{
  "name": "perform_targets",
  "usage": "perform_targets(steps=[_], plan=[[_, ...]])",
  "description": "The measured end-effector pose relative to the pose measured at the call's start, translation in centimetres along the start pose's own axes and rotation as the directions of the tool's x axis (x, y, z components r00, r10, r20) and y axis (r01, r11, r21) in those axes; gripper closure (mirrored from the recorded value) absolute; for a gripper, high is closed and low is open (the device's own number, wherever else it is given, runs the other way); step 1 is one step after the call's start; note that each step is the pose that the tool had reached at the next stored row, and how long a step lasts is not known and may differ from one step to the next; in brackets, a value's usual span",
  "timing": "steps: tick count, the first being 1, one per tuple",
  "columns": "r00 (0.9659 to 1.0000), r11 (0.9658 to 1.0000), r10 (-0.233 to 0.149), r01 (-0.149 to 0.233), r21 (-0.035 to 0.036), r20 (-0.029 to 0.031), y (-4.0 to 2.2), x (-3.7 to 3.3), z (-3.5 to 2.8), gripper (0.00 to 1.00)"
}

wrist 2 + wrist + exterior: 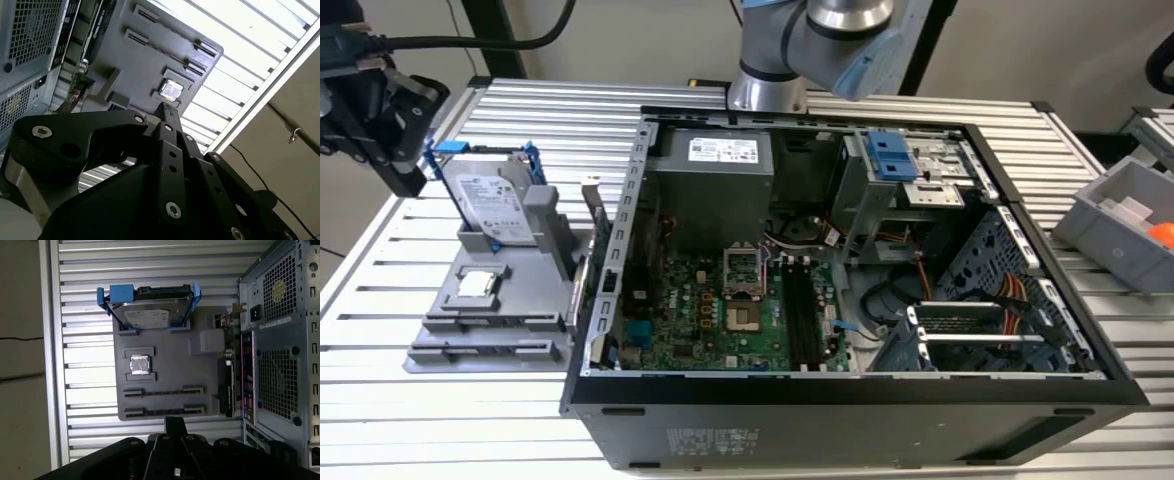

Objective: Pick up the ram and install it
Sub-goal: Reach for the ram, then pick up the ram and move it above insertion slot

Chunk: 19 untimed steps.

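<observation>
In the first wrist view, the grey parts tray (200, 365) has two long slots. Each shows a thin dark strip seen edge-on, and the nearer strip (165, 411) seems to be the ram. My gripper (175, 424) hangs above that end of the tray. Its fingers meet in one narrow tip with nothing visible between them, as also seen in the second wrist view (170, 114). In the exterior view the gripper (407, 180) is high at the left, beside the tray (447, 345). The motherboard's long black slots (803, 318) lie open in the case.
A silver hard drive in a blue frame (494, 205) and a small square chip (476, 284) sit on the tray. A card (594, 235) stands on edge between the tray and the open computer case (854, 395). A grey bin (1127, 215) is at the exterior view's right.
</observation>
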State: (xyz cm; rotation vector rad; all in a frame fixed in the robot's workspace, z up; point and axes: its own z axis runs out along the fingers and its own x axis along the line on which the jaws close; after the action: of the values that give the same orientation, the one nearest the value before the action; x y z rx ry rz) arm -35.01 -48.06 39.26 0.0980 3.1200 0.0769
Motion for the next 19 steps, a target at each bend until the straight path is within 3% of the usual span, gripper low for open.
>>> perform_targets(steps=[19], plan=[[1.0000, 1.0000, 0.000, 0.000, 0.0001, -0.0014, -2.41, -0.33, -0.12, 1.00]])
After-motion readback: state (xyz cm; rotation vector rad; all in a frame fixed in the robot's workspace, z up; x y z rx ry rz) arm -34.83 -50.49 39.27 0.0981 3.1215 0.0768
